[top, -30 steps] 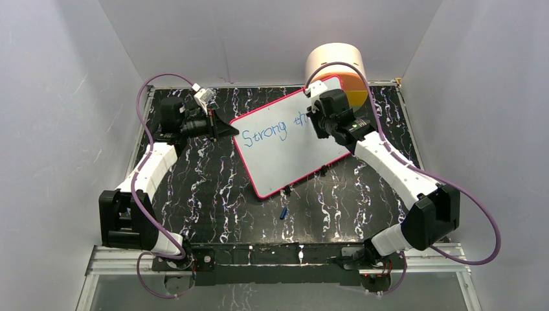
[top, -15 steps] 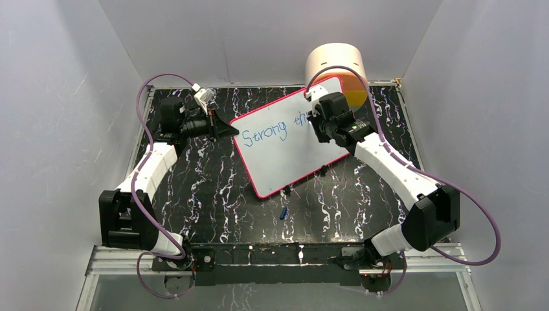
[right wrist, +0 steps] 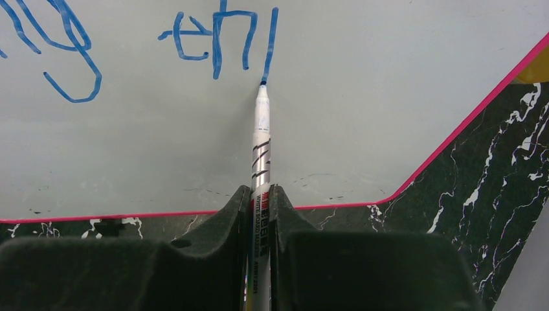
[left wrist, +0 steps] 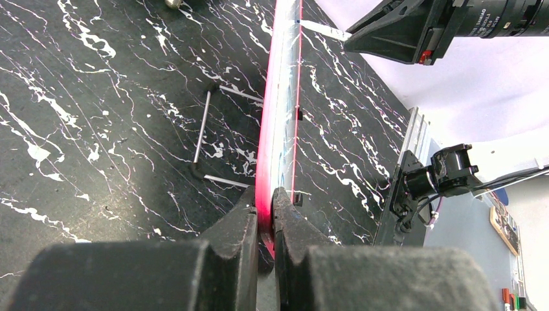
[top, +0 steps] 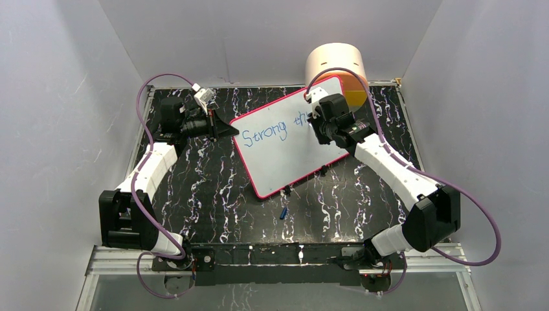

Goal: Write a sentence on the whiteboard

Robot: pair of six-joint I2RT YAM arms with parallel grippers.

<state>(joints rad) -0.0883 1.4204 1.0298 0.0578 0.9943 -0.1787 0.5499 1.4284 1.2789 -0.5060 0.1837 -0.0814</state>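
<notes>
While we look down from above, we see the whiteboard (top: 291, 159) propped up at a slant, a bit crooked, on the black table (top: 207, 188). Its far corner is next to a big round tub (top: 335, 61).

Our left arm goes up the left side of the table and bends at the elbow. It points its hand sideways at the board's left corner. The left claw (left wrist: 265, 206) is pinched shut on the board's pink edge, one finger on each side.

Our right arm reaches long and slanted from the near right corner, and its wrist tips down over the board. The right claw (right wrist: 260, 194) is squeezed tight around a silver marker (right wrist: 261, 139) that sticks straight out between the fingers. The marker's blue tip touches the board at the bottom of the last blue line.

The sentence (top: 268, 131) runs along the far part of the board in blue. It says "Strong", then "th" and one more line. A small blue thing (top: 283, 212) lies on the table near the board's near corner.
</notes>
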